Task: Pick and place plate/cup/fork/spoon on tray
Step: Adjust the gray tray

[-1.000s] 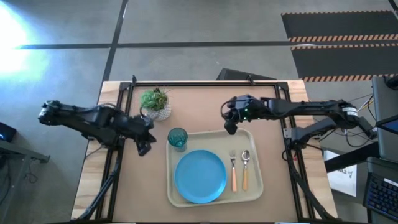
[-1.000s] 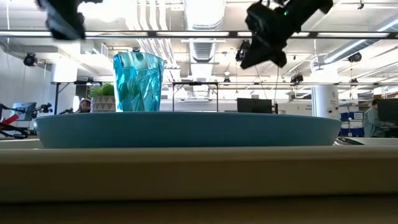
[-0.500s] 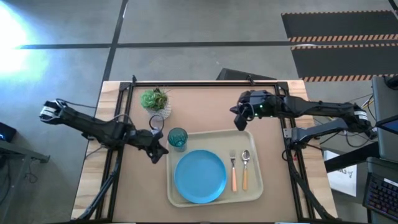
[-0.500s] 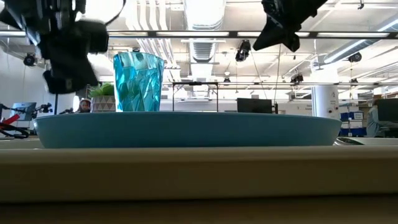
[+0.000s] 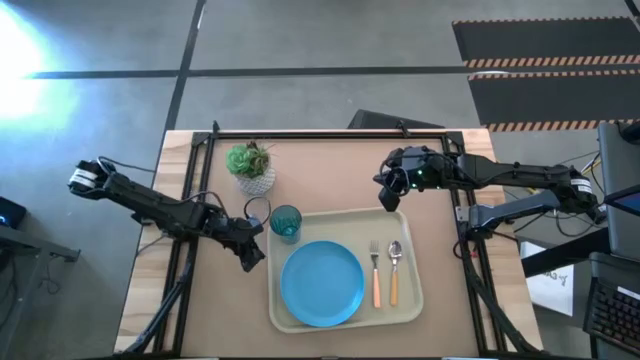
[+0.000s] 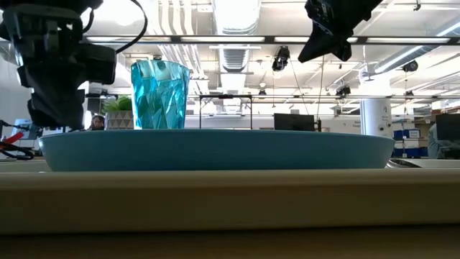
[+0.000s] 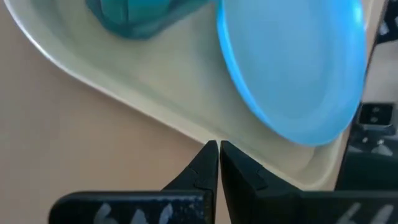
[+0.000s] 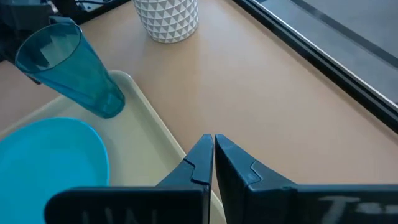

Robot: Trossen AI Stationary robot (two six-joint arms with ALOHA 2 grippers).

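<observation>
Left hand (image 5: 252, 254), closed and empty, sits just beside the tray (image 5: 410, 300) rim: your sideways drift could topple the cup (image 5: 285, 222).

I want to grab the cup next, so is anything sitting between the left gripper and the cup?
Nothing visible does. The left gripper, shut, sits by the tray rim at its left edge, and the cup stands in the tray's corner just beyond. The potted plant is behind it.

Sky-blue plate (image 5: 321, 283) — cream tray (image 5: 340, 219), teal cup (image 5: 286, 223)
</observation>
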